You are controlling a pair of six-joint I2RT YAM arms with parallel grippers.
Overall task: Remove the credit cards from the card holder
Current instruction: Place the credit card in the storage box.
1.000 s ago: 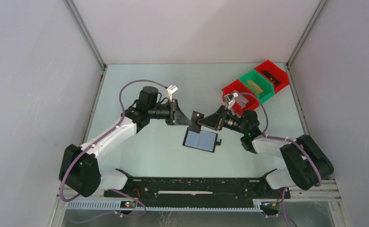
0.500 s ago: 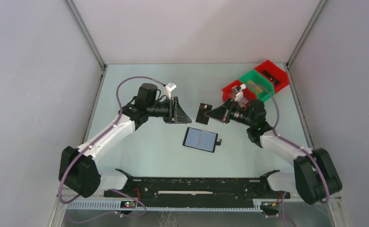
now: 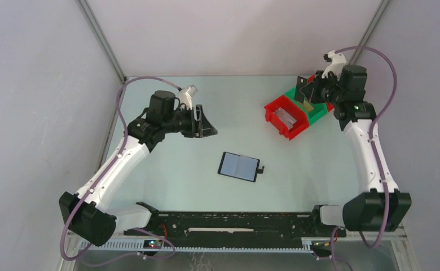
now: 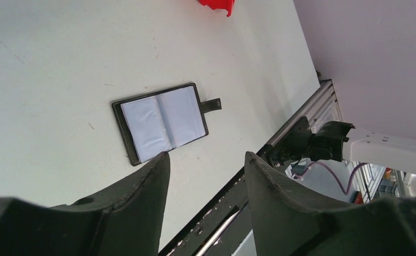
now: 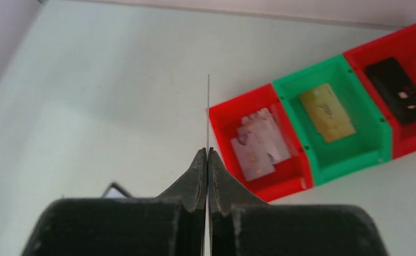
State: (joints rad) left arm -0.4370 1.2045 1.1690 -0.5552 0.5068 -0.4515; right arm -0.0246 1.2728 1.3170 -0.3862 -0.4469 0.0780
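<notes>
Right wrist view: right tool (image 5: 208, 153) clamped shut on one credit card (image 5: 208, 106), edge-on, above the bins (image 5: 292, 132); left tool (image 4: 207, 160) part open, empty; card holder (image 3: 239, 166) lying open near the top view's centre on tabletop (image 3: 178, 180); step judged drop-off, next calling for release over a bin.

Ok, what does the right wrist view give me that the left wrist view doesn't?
Right wrist only: the right claw shut on a card seen edge-on, and pale cards inside the near red bin, with the green bin beside it. Left wrist only: the whole holder lying open, pale panels up, beyond the open left claw. Both: the table, plus a red corner in the left wrist that looks like one of the bins.
</notes>
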